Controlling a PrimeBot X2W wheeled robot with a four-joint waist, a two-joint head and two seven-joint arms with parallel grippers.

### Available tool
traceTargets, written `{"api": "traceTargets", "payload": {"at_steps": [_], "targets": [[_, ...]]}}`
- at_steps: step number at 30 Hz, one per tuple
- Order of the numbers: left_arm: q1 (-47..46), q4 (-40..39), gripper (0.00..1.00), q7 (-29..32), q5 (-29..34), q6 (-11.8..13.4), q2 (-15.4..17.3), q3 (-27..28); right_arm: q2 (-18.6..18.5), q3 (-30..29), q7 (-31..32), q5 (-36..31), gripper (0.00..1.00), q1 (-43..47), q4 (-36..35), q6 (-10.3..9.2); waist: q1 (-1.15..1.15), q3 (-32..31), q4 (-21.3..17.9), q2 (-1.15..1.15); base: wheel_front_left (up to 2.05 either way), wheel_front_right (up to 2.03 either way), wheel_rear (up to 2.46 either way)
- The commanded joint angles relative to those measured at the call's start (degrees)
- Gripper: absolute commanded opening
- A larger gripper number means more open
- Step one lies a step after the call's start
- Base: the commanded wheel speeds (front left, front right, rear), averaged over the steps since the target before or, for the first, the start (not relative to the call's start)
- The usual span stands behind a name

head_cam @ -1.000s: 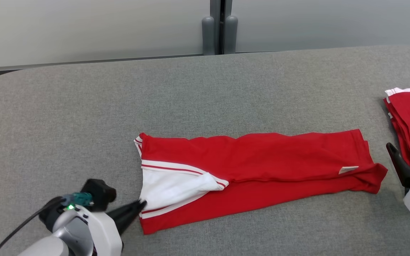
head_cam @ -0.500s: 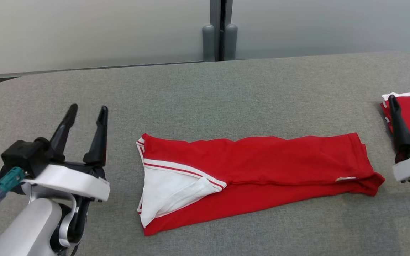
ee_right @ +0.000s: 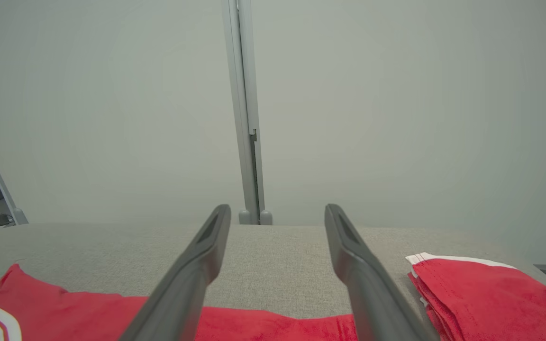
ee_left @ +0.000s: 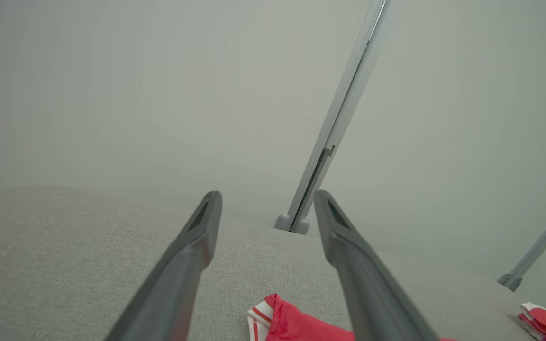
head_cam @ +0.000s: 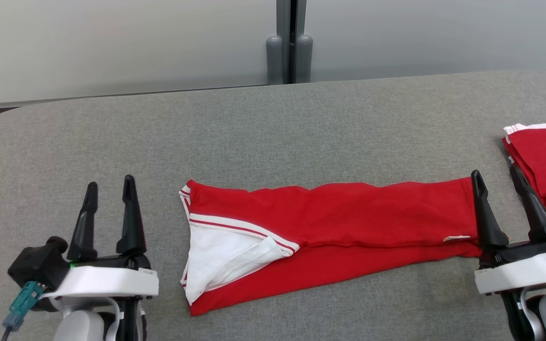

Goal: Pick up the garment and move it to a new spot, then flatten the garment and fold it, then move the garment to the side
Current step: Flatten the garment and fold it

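Note:
The garment (head_cam: 339, 222) is red with white trim, folded into a long strip across the middle of the grey table (head_cam: 254, 132); a white inner panel shows at its left end. Its edges appear in the left wrist view (ee_left: 296, 324) and the right wrist view (ee_right: 88, 315). My left gripper (head_cam: 109, 189) stands open to the left of the garment, apart from it, fingers pointing away from me. My right gripper (head_cam: 495, 177) is open at the garment's right end, its left finger overlapping that end in the head view. Nothing is between either pair of fingers.
A stack of folded red garments (head_cam: 545, 161) lies at the table's right edge, just beyond my right gripper, also seen in the right wrist view (ee_right: 486, 293). A grey wall with a vertical post (head_cam: 289, 42) runs behind the table. The table's far left corner is rounded.
My left gripper let go of the garment's left end, opened, and turned its fingers level beside the cloth. The right gripper shifted left to the garment's right end. The camera tilted slightly.

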Motion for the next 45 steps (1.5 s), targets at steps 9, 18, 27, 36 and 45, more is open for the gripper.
{"api": "traceTargets", "payload": {"at_steps": [9, 18, 27, 36, 45], "targets": [[-0.45, 3.19, 1.0, -0.14, 4.32, -5.43, -1.55, 4.83, 3.45, -2.39, -0.3, -1.82, 1.0, 1.41, 1.34, -0.11, 0.0, 0.99, 0.65, 0.0, 0.0, 0.0, 0.0], [-2.25, 4.64, 1.0, -0.14, 5.21, -6.24, -1.57, 3.75, 5.57, -7.6, -0.29, 1.76, 1.0, -3.09, 14.87, -0.08, 0.0, 3.8, 1.47, 0.0, 0.0, 0.0, 0.0], [-3.64, 5.1, 1.0, -0.14, 5.0, -6.04, -1.59, 2.23, 5.57, -10.38, -0.24, 1.64, 1.0, -8.81, 29.82, -0.06, 0.0, 5.62, 2.12, 0.0, 0.0, 0.0, 0.0], [-4.33, 5.4, 1.0, -0.15, 5.22, -5.86, -1.59, 1.67, 6.78, -9.27, -0.13, 2.79, 1.0, -11.13, 38.24, -0.06, 0.0, 6.16, 1.97, 0.0, 0.0, 0.0, 0.0], [-4.56, 5.76, 1.0, -0.15, 5.16, -5.75, -1.59, 1.68, 6.41, -5.45, -0.08, 5.05, 0.0, -11.62, 38.39, -0.06, 0.0, 5.77, 1.84, 0.0, 0.0, 0.0, 0.0]]}}
